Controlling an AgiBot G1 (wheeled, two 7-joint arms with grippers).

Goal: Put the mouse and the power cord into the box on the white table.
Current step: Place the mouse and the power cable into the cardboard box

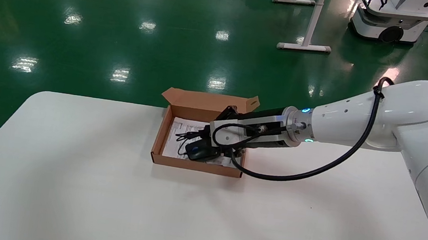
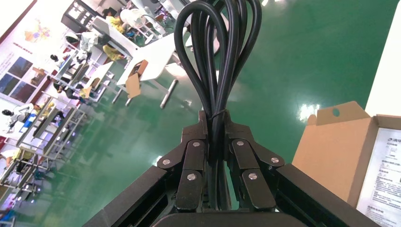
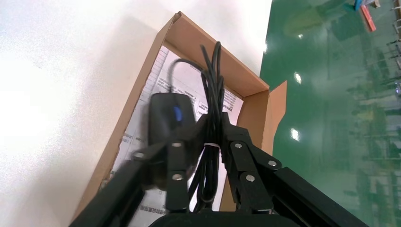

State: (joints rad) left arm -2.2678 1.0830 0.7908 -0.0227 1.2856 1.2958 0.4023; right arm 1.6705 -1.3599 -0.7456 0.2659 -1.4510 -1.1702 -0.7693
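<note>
"Mouse first: where was it when your right gripper (image 3: 213, 142) reached in?"

"Your right gripper's fingers (image 3: 235, 156) were pinched together on the bundled thin wire (image 3: 211, 94) of the mouse (image 3: 166, 118), and the mouse itself hung just beside them, over the white printed sheet (image 1: 181, 132) inside the box (image 1: 160, 138). In the head view you had the mouse (image 1: 201, 150) low over the near part of the box, with the wire bundle spread toward the box's left wall. I could not tell whether the mouse touched the sheet."

"And your other claw?"

"Your left gripper (image 2: 216, 142) was clamped on the power cord (image 2: 217, 56); its fingers (image 2: 194, 156) pressed the gathered loops between them, and the loops fanned out past the fingertips, bound by a thin tie at the pinch. That gripper hung high above the level of the white table (image 1: 72, 184), the green floor (image 1: 89, 23) showing beyond it, with the box (image 2: 338, 151) off to one side of it."

"Where did the box stand?"

"You had it on the table's far edge, flap lid (image 1: 208, 97) open and raised at the back."
</note>
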